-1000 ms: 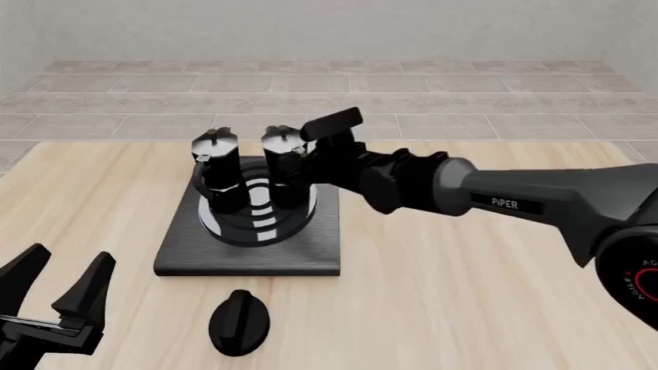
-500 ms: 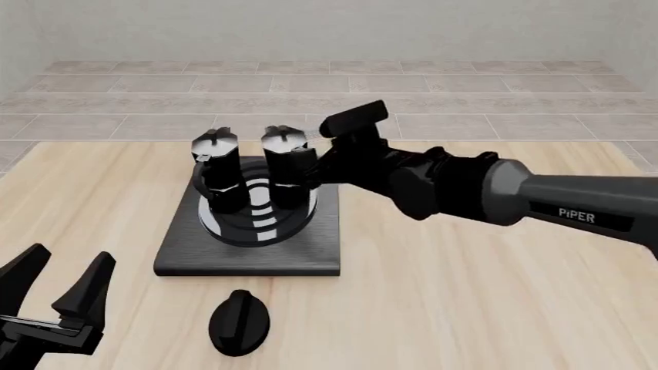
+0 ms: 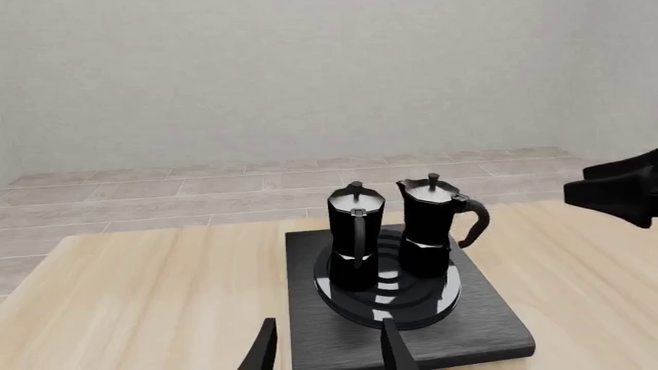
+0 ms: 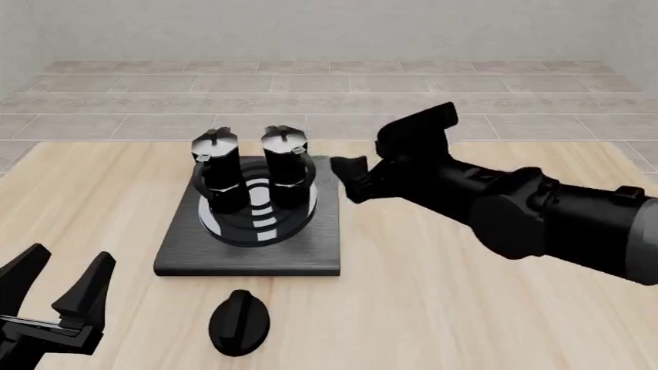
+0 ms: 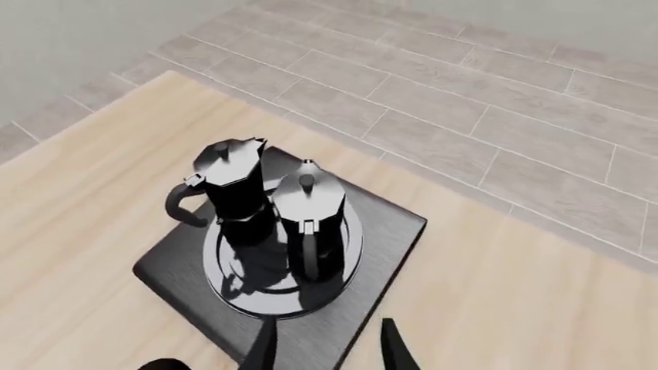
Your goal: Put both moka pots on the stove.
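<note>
Table (image 4: pixel 463 308): light wood, carries everything below.

Right arm (image 4: pixel 555 220): enters from 3 o'clock of the front view. Right gripper (image 4: pixel 355 177) sits just off the stove's 3 o'clock edge, apart from the pots. Jaws parted a moderate width, holding nothing; both fingertips show with bare gap in the right wrist view.

Stove (image 4: pixel 308 250): black slab left of table centre, silver-grey rings on top.

Left gripper (image 4: pixel 62 297): at 7 o'clock of the front view, well apart from the stove, spread wide, empty.

Moka pots: both upright on the ring plate, side by side, very near each other; contact cannot be told. Left moka pot (image 4: pixel 216 181), right moka pot (image 4: pixel 289 176). Handle of the right one points toward the right gripper.

Oval knob (image 4: pixel 240 322): flat on the table at 6 o'clock of the stove, apart from it.

Judgement: task looks complete; only clearing the arms remains.

Risks:
- Right fingers swinging toward 9 o'clock could clip the right pot's handle and tip it into its neighbour.
- The close spacing means one bump may topple both.
- Left arm lifting forward could strike the knob.
</note>
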`<state>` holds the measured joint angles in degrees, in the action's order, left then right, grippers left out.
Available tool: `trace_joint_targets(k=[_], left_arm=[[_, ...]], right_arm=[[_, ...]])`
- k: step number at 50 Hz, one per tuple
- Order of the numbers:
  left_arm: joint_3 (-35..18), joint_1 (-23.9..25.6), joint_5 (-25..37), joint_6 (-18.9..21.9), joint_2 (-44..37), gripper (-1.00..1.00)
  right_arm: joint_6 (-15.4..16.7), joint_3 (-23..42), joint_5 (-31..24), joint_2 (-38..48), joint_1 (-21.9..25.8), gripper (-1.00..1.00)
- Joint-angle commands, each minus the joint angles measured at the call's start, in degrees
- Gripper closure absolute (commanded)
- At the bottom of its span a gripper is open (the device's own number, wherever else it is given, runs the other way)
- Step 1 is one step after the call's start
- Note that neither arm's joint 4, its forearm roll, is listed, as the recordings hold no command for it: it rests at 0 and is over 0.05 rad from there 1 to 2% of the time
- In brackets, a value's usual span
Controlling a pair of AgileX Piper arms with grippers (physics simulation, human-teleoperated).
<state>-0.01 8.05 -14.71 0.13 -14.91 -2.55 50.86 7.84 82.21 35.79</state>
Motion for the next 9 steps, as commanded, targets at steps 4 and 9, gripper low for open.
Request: trace_joint_targets(k=[4, 9], left_arm=[[0.0, 0.0, 0.0, 0.0, 0.0, -1.00], [0.0, 0.0, 0.0, 0.0, 0.0, -1.00]], right_arm=[[-0.1, -10.1, 0.8, -11.8, -1.4, -1.00], [-0.9, -14.6, 2.5, -15.5, -1.9, -1.00]])
